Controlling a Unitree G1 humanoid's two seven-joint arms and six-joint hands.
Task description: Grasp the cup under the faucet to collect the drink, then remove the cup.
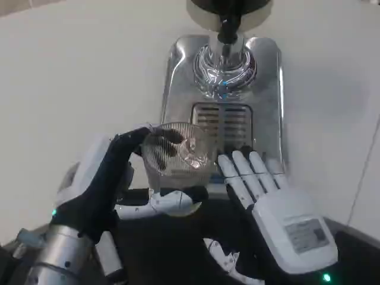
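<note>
Clear cup held by left robot hand; right robot hand spread, empty.

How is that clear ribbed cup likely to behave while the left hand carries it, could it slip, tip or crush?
The cup looks like thin clear plastic, so it is probably light and could flex or crush under a hard squeeze. Its ribbed wall may give the left hand some grip, though smooth plastic can still slip. Its mouth is wide, so tilting it would likely spill any contents.

surface: white table – plain, matte | light: soft, even – faint shadows
</note>
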